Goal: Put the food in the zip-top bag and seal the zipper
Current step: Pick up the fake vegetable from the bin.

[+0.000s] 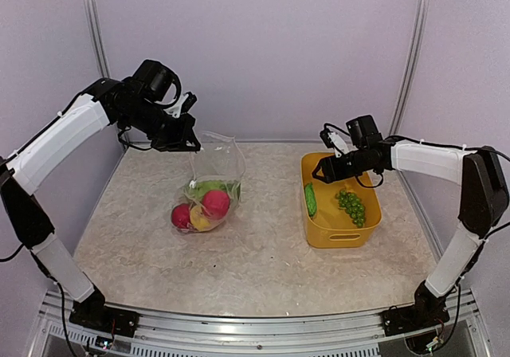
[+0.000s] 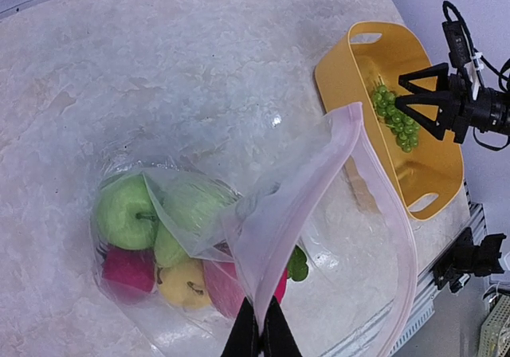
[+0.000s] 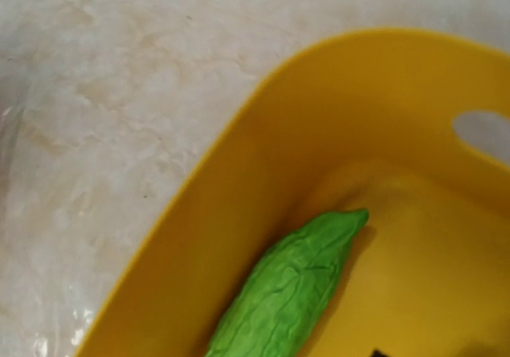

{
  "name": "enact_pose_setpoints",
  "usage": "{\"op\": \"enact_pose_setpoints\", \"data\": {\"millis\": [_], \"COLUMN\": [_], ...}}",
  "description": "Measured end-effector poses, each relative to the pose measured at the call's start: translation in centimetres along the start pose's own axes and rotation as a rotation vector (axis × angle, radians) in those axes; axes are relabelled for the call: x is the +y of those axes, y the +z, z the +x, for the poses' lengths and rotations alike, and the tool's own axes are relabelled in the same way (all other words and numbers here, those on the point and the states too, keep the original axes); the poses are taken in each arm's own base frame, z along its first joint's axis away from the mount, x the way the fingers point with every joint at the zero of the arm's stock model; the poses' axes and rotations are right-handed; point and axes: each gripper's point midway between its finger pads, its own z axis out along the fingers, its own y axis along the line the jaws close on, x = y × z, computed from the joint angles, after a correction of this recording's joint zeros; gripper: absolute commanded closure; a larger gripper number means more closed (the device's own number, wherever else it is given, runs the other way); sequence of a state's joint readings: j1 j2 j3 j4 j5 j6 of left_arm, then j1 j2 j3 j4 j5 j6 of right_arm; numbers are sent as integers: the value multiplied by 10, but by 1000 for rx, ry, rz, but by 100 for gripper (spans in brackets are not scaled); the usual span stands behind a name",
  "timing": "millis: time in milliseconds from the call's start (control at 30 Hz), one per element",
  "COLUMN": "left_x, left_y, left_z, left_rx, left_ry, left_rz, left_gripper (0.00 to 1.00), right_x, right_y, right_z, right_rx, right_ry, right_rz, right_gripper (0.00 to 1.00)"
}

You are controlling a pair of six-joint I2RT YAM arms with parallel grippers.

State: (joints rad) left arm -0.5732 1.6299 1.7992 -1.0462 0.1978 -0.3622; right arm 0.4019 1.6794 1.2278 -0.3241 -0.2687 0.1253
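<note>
The clear zip-top bag (image 1: 215,170) hangs from my left gripper (image 1: 188,138), its bottom resting on the table. In the left wrist view the gripper (image 2: 259,333) is shut on the bag's mouth edge (image 2: 315,186), and the mouth gapes open. Inside lie a green round fruit (image 2: 123,209), red ones (image 2: 127,269) and a yellow one (image 2: 185,284). The slider does not show. A green cucumber (image 1: 310,199) and green grapes (image 1: 351,205) lie in the yellow basket (image 1: 356,235). My right gripper (image 1: 319,174) hovers open just above the cucumber (image 3: 295,293), its fingers almost out of its own view.
The basket stands at the right of the table, its wall (image 3: 239,205) next to the cucumber. Bare marbled tabletop (image 1: 255,269) lies between the bag and the basket and toward the near edge. Pale walls close the back and sides.
</note>
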Motion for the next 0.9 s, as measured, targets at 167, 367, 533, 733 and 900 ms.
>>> {"op": "enact_pose_setpoints", "data": {"millis": [167,367,533,733,900], "left_x": [3,6,7,8,9], "left_y": [2,1,1,2,3], "left_z": [4,6,7,8,10], "left_rx": [7,8,8,11,15], "left_ry": [-3,-7,-7,-8,-9], "left_rz": [-11,-21,-27,-30,-35], "left_gripper": [100,100,100,100,100], "right_x": [-7,-16,-19,-18,-20], "right_y": [17,45,59,70,77], "right_z": [13,41,46,47,54], "right_rx": [42,129,163,178,200], "right_ry": [93,180,217,251,274], "right_rz": [7,12,8,-7,-8], "right_gripper": [44,44,45,45,46]}}
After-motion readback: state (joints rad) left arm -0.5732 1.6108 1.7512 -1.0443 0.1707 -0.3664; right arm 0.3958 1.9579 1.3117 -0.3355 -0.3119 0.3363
